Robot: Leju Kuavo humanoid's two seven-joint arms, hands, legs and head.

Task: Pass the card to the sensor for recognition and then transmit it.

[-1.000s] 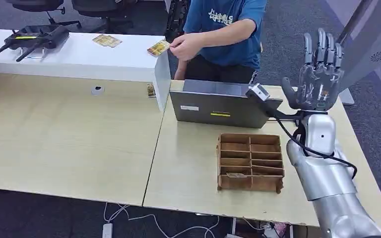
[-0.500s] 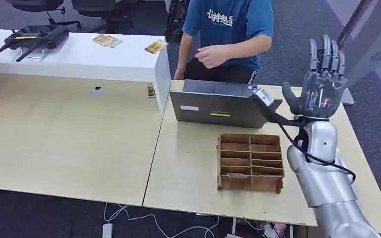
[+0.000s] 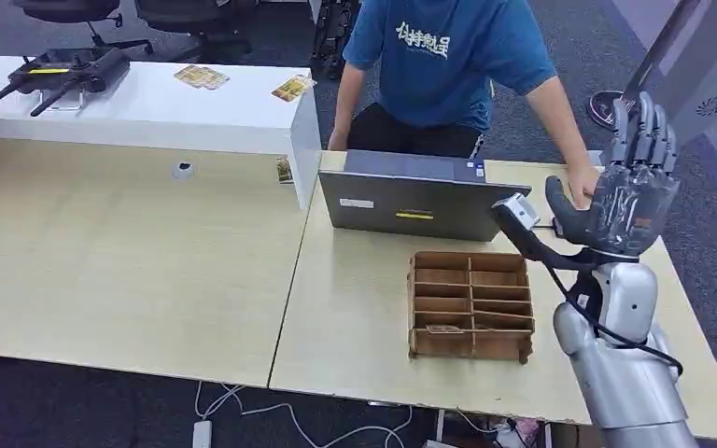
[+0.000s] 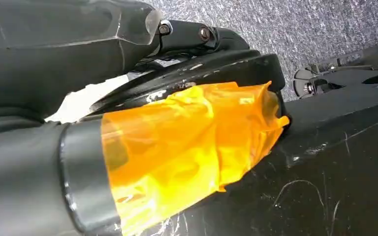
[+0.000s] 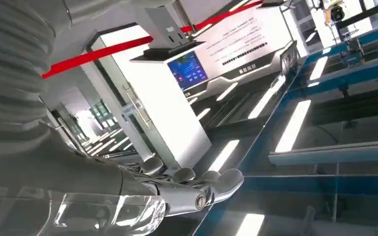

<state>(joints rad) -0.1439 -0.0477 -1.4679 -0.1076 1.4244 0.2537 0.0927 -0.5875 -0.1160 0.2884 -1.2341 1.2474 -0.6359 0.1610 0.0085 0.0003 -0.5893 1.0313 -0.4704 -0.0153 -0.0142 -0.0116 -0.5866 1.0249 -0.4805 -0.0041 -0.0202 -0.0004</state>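
Observation:
My right hand (image 3: 627,191) is raised over the right end of the table, palm facing away from me, fingers straight and spread, holding nothing. In the right wrist view the hand (image 5: 177,194) points its straight fingers at a ceiling with light strips. A yellow card (image 3: 295,89) lies on the white counter (image 3: 149,112), with more cards (image 3: 201,77) further left. Another card (image 3: 285,170) leans at the counter's side. A card (image 3: 443,329) sits in a front slot of the wooden organizer (image 3: 471,305).
A person in a blue shirt (image 3: 448,61) stands behind the grey laptop (image 3: 415,201), one hand (image 3: 581,185) on the table close beside my right hand. A small white device (image 3: 183,169) lies on the left table. A black controller (image 3: 65,70) sits on the counter.
My right hand has moved right. The person laid the yellow card on the white counter, then reached to the table beside my right hand.

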